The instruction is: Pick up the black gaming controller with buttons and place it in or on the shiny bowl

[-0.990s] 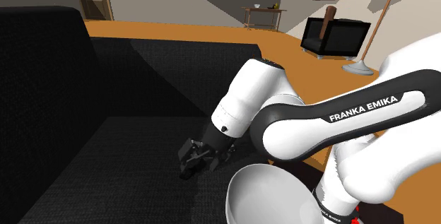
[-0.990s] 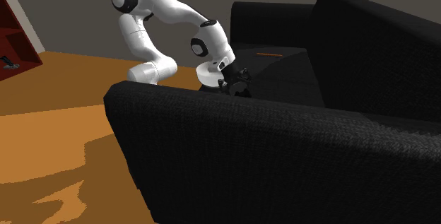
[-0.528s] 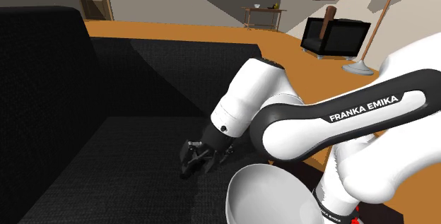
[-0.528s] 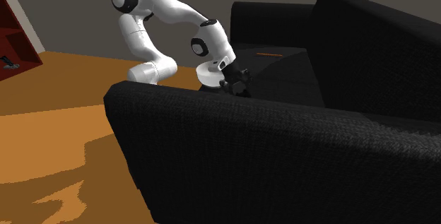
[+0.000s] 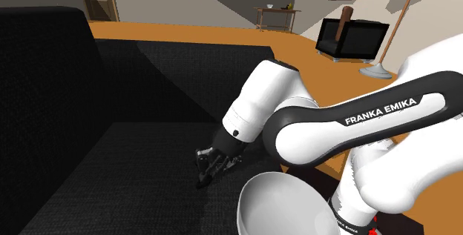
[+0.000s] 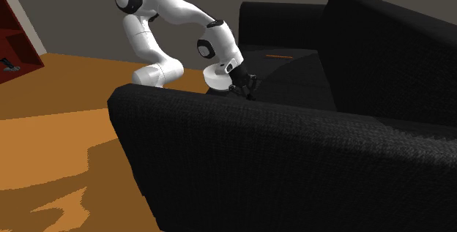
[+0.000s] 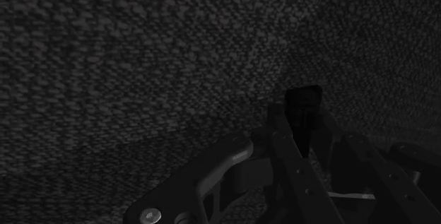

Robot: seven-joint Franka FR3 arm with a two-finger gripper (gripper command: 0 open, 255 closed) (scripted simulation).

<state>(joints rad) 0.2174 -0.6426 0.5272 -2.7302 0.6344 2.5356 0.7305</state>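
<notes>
While bent low over the black sofa (image 5: 111, 159), plants the gripper (image 5: 210, 168) tip-down on its seat, at the end of the white arm (image 5: 326, 122). Shows the fingers (image 7: 283, 145) close together in the wrist view, clenched on a narrow black piece: by all signs the controller (image 7: 302, 106), though hard to separate from the dark weave around it. Holds it right at the seat, not yet lifted, near the white bowl (image 5: 274, 204) at the shoulder view's lower edge. Tilts the gripper steeply, probably to pinch a flat thing lying on soft fabric. Has the bowl close by, so needs only a short lift and swing to finish. Risks a slip if pinched by a thin edge; calls for a slow, straight rise before any turn toward the bowl.
</notes>
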